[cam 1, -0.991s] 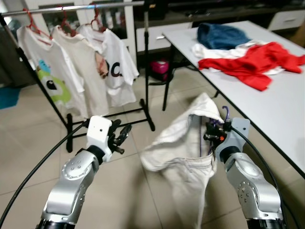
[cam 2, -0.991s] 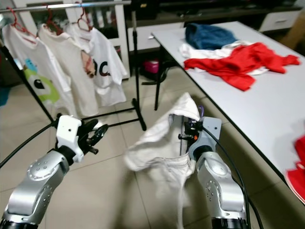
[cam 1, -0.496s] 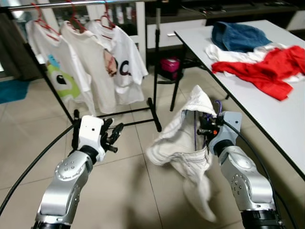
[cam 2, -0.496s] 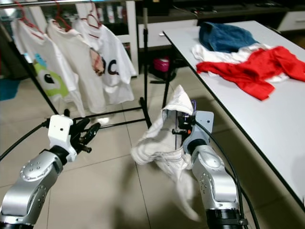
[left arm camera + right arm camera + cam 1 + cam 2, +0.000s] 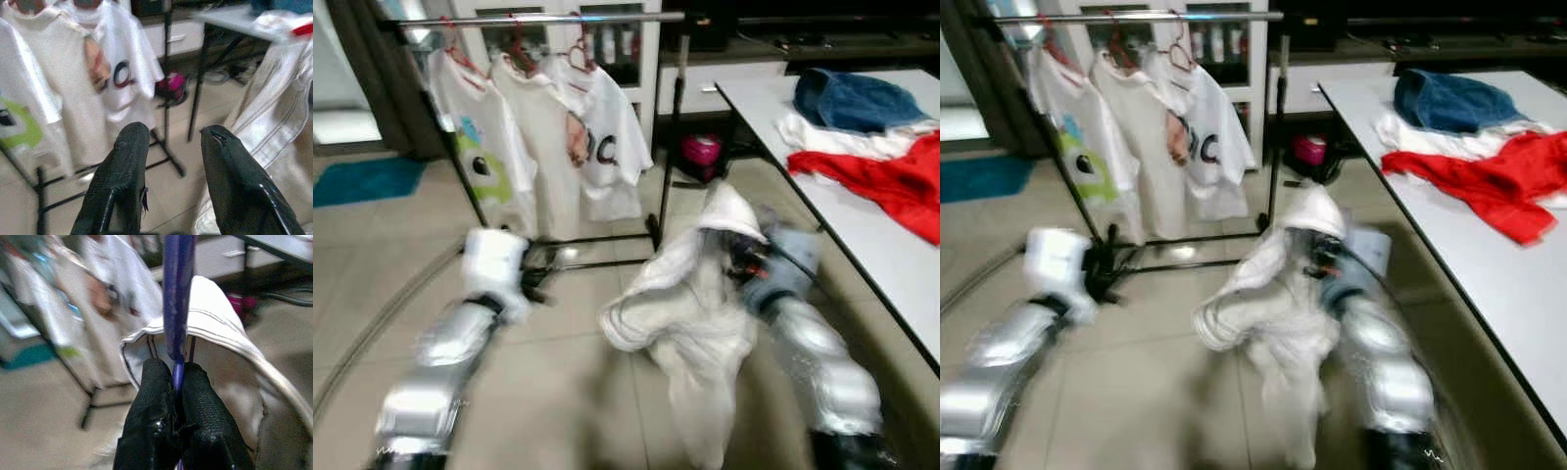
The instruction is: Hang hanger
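— Swung round since half a second ago, has it? The head views look shifted and smeared.

— Yes, the camera has turned toward the robot's left. The black metal clothes rack (image 5: 668, 127) with its silver top rail now sits nearer the middle, and both silver arms are blurred. The things themselves have not moved apart from that.

— Where is the hanger?

— The purple plastic hanger (image 5: 177, 293) is in the right gripper (image 5: 178, 382), its two black fingers pressed together on the hanger's thin stem. A cream-white hooded garment (image 5: 690, 304) is draped over it, the hood peaking above the gripper and the rest drooping toward the beige tiled floor (image 5: 558, 392). It is held in the air between the rack and the long white table (image 5: 891, 245), well short of the rail.

— And the other arm?

— The left gripper (image 5: 171, 147) is raised in front of the rack's lower bar, fingers (image 5: 124, 171) spread with nothing between them. Its wrist view looks past them at the rack and at the edge of the cream garment.

— What already hangs there?

— Three white T-shirts on red hangers (image 5: 517, 51): one with a green cartoon print (image 5: 480, 162), a cream one (image 5: 543, 137) with a face-like print at its side, one with dark lettering (image 5: 607, 142).

— On the table?

— A dark blue folded garment (image 5: 1449, 98), a white cloth (image 5: 1430, 137) under it, and a red garment (image 5: 1498, 176) spread beside. A small pink object (image 5: 701, 150) sits on the floor behind the rack, and a teal mat (image 5: 362, 181) lies to the far left.
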Controlling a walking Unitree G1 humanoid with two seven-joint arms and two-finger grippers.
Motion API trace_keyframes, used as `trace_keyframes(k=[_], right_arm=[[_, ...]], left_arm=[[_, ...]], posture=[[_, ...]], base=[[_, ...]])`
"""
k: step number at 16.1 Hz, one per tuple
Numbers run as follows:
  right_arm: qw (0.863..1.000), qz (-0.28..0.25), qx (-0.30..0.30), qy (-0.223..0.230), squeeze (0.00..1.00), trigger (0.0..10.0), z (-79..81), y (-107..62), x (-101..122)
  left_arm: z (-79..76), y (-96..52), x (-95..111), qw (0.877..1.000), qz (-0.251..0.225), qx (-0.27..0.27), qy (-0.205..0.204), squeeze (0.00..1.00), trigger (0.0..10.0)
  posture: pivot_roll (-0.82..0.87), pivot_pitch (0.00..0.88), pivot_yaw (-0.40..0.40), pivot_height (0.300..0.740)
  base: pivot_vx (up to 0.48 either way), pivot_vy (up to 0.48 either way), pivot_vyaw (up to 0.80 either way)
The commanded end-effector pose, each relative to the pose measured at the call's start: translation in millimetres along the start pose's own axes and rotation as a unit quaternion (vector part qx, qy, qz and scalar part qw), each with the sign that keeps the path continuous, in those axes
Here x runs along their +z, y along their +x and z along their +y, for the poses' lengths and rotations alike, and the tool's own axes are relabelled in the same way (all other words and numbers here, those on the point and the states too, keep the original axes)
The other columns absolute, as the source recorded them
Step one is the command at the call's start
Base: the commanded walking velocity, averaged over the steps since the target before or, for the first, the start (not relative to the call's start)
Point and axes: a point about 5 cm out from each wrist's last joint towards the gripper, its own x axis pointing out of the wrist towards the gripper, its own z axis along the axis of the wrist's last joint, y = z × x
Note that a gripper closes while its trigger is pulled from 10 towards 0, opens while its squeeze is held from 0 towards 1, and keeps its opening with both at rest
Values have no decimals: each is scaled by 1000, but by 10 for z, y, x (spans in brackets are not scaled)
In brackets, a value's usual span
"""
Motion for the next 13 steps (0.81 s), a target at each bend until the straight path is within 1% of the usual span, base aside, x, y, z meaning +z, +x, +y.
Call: trace_keyframes(k=[1, 6, 9, 13], right_arm=[[999, -44, -14, -7, 0, 10000, -113, -41, 193], [999, -41, -16, -12, 0, 10000, -112, -90, 181], [999, -40, -18, -11, 0, 10000, -108, -80, 175], [999, -40, -16, -7, 0, 10000, -102, -103, 159]], left_arm=[[-130, 78, 76, 1000, -14, -23, 0, 0, 10000], [-162, 60, 88, 999, -14, -28, -5, 0, 10000], [-124, 60, 82, 1000, -11, -26, -6, 0, 10000], [-142, 34, 94, 1000, -9, -30, -3, 0, 10000]], posture=[[-36, 0, 32, 740], [-45, 0, 33, 740], [-44, 0, 38, 740], [-24, 0, 34, 740]], base=[[401, 0, 0], [403, 0, 0], [404, 0, 0], [404, 0, 0]])
